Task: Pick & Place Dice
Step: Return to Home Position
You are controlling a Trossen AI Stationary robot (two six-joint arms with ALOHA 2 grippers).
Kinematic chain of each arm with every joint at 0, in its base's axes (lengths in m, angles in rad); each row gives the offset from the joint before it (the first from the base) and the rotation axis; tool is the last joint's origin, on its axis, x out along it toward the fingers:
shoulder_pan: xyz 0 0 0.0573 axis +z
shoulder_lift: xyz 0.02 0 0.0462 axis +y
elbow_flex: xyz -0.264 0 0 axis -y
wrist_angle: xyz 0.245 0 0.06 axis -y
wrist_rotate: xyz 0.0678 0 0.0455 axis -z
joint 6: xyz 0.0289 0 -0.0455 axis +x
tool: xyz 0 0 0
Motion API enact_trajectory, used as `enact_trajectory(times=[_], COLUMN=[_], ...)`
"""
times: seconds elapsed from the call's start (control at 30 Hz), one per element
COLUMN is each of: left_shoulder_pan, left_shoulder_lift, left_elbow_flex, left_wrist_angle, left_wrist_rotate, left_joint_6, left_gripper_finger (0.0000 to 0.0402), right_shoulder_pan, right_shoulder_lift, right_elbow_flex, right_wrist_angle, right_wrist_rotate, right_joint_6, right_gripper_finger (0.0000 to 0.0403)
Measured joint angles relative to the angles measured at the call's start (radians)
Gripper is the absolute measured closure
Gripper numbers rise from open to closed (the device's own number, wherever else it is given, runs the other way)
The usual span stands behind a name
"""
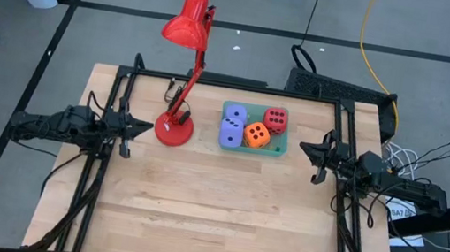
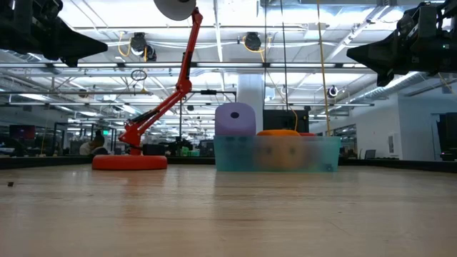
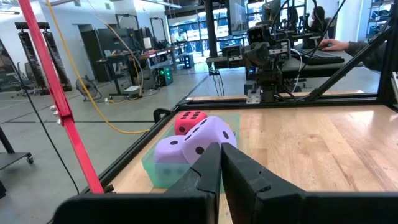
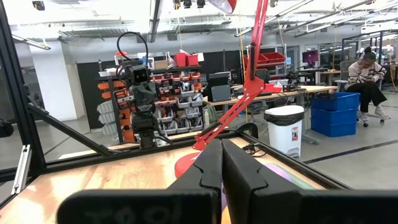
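Four dice sit in a shallow green tray [image 1: 279, 150] at the table's far middle: two lavender-blue dice [image 1: 235, 113] [image 1: 231, 132], an orange die [image 1: 257, 134] and a red die [image 1: 276, 119]. In the left wrist view the lavender dice [image 3: 200, 138] hide the orange die, and the red die [image 3: 189, 120] shows behind them. My left gripper [image 1: 131, 127] hovers shut left of the lamp. My right gripper [image 1: 319, 153] hovers shut right of the tray. Both are held high above the table in the low view, left gripper [image 2: 102, 48] and right gripper [image 2: 351, 53].
A red desk lamp stands with its round base [image 1: 174, 130] just left of the tray; its arm [image 1: 192, 72] leans toward the far edge, with the shade [image 1: 185, 23] beyond the table. Black frame rails [image 1: 118, 92] run along the left, right and far edges. The table's near half [image 1: 210, 222] is bare wood.
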Motion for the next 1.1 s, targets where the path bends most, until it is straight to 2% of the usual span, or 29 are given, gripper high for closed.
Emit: enact_trajectory(times=[1.1], left_shoulder_pan=[0.000], left_shoulder_lift=[0.000], left_elbow_flex=[0.000], left_wrist_angle=[0.000], left_wrist_rotate=[0.000], left_joint_6=[0.000], left_gripper_finger=[0.0376], right_shoulder_pan=[0.000], right_shoulder_lift=[0.000], right_elbow_flex=[0.000], right_wrist_angle=[0.000], right_wrist_rotate=[0.000], right_joint_6=[0.000], right_gripper_finger=[0.0403])
